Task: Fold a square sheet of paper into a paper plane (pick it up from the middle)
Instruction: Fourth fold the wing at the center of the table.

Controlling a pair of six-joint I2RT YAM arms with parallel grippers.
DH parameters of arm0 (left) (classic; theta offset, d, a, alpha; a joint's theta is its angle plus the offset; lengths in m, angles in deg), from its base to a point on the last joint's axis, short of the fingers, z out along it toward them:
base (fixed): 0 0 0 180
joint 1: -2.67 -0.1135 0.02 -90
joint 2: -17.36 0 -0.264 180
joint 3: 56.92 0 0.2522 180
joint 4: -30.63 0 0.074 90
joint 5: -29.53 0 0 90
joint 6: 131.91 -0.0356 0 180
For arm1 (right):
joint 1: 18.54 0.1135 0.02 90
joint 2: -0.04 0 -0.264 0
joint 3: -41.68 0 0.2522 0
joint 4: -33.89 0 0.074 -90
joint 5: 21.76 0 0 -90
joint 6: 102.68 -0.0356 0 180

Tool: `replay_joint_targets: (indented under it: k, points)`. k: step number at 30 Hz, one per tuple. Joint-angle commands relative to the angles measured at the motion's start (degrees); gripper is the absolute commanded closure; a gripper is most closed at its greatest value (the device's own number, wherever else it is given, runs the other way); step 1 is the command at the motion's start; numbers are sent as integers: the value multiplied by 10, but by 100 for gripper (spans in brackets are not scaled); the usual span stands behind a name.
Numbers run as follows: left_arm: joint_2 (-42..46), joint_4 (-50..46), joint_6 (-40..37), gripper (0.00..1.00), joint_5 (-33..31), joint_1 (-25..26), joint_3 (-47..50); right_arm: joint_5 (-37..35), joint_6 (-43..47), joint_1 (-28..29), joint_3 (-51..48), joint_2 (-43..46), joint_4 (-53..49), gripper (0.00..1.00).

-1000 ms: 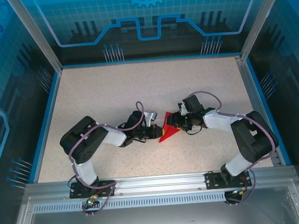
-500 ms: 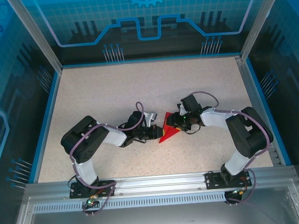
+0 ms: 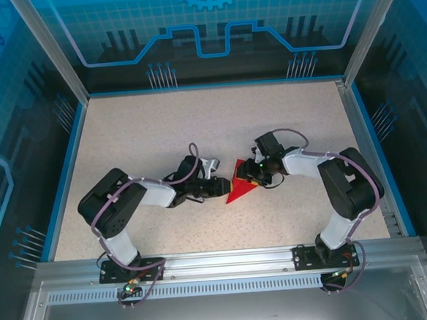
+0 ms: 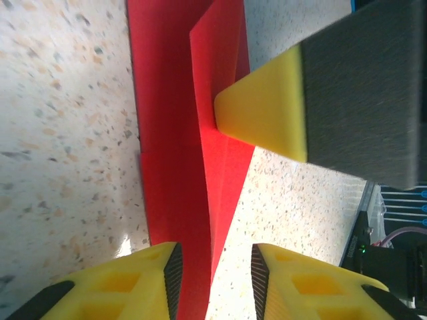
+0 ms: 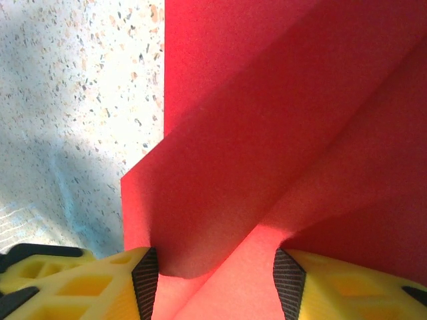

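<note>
Left gripper (image 3: 221, 188): jaws narrowly parted astride one edge of the folded red sheet of paper (image 3: 239, 190), not pinching it. Sheet rests mid-table (image 3: 160, 127), between both grippers. Right gripper (image 3: 253, 173): jaws half-spread, one fingertip (image 4: 260, 113) pressing the sheet.

paper plane (image 5: 280, 133) cropped on three sides (right wrist), outline unclear
</note>
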Motion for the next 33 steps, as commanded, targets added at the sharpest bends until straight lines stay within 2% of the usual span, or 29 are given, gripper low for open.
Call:
replay_joint_targets:
  k: [1,7,14,21,29,33]
  points:
    - [34,-48,-20,64,-7,-10,-9,-50,0,-2,4,-29,-54,46]
    - [14,-40,26,67,4,-11,-35,-69,-1,2,10,-45,-89,51]
    - [-13,0,60,74,29,-10,-52,-92,2,8,42,-64,-134,52]
    - [-24,-24,42,81,43,-9,-62,-113,8,19,79,-91,-184,49]
    - [-50,-26,34,87,75,-5,-76,-128,5,29,109,-129,-219,50]
    - [-55,-34,27,90,71,-2,-80,-127,4,32,119,-145,-228,49]
